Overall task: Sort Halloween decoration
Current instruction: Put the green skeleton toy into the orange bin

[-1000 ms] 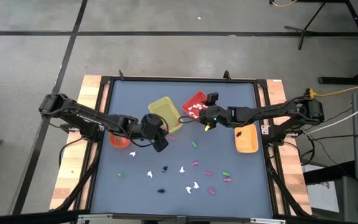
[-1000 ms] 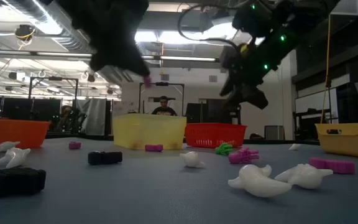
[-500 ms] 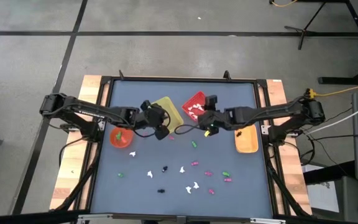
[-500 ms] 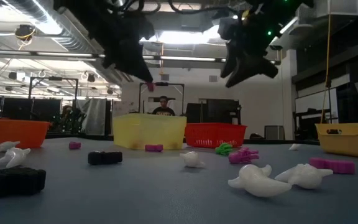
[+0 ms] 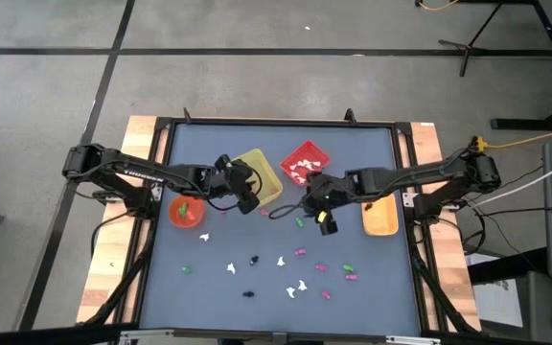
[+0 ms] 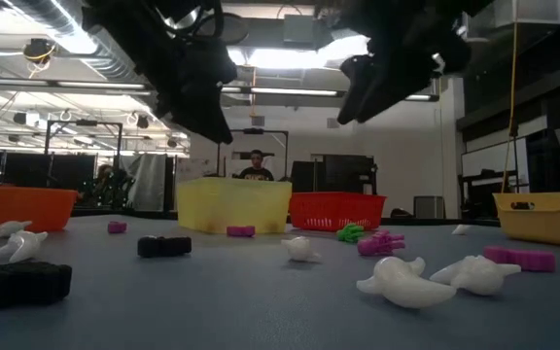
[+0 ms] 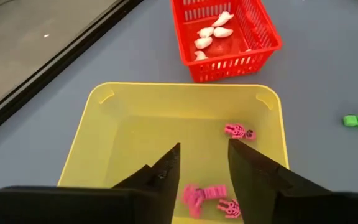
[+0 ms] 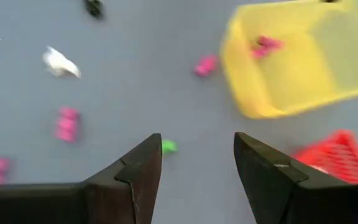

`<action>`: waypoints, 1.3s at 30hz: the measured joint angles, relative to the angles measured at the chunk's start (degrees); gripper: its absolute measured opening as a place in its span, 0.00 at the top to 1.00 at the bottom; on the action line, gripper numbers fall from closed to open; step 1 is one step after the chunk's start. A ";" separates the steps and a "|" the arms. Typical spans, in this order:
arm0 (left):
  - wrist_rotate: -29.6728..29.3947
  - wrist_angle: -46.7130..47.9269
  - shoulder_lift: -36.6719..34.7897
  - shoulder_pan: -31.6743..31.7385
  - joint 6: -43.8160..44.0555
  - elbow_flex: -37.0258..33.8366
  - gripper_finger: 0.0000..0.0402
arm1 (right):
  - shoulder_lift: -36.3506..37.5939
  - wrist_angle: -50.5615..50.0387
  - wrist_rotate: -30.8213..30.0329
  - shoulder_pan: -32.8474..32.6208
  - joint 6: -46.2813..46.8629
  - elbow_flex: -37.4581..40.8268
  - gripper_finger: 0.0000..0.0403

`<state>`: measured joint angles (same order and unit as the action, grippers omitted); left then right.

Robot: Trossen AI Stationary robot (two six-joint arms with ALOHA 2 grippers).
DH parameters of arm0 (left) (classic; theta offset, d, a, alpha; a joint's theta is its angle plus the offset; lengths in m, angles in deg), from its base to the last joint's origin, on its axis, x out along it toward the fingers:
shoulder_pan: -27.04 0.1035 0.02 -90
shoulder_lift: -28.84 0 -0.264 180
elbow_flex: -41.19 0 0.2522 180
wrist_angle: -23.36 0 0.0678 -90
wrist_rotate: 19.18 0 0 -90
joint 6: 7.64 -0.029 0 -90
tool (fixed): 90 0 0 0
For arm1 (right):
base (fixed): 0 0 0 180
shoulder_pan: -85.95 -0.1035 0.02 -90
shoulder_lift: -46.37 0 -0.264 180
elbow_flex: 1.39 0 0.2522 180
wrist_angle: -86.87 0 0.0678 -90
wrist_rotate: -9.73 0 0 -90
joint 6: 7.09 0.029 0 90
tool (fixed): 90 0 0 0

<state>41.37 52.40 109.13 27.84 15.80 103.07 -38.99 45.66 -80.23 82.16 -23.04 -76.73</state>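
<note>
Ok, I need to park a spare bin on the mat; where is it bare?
Bare: the far strip of the mat behind the yellow bin and red basket, and the near-left corner. Crowded: the near middle, strewn with trinkets.

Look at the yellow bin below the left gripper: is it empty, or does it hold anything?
Not empty. The left wrist view shows several pink trinkets lying inside the yellow bin, seen past the left gripper, whose fingers stand apart.

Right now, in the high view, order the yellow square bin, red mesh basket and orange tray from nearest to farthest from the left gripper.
1. Yellow square bin, directly under the left gripper.
2. Red mesh basket, beyond the bin.
3. Orange tray, far right side.
</note>
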 joint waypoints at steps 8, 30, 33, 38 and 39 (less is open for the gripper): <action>-0.02 0.05 0.00 0.00 0.02 0.00 0.66 | -0.02 4.81 5.54 0.00 11.05 2.58 0.51; -0.04 0.07 0.00 0.00 0.09 0.00 0.65 | -0.06 13.30 -2.48 -0.82 32.25 12.69 0.51; -0.04 0.07 0.00 0.00 0.09 0.00 0.65 | -0.06 17.82 -6.61 -2.97 33.93 14.63 0.51; 0.01 0.07 0.00 0.00 0.10 0.00 0.65 | -0.06 23.09 -14.12 -7.64 34.05 16.43 0.51; 0.05 0.07 0.00 0.00 0.09 0.00 0.65 | -0.06 23.99 -15.94 -8.58 34.07 16.73 0.51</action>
<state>41.42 52.47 109.13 27.84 15.89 103.07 -39.06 69.65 -96.17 73.58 11.03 -60.01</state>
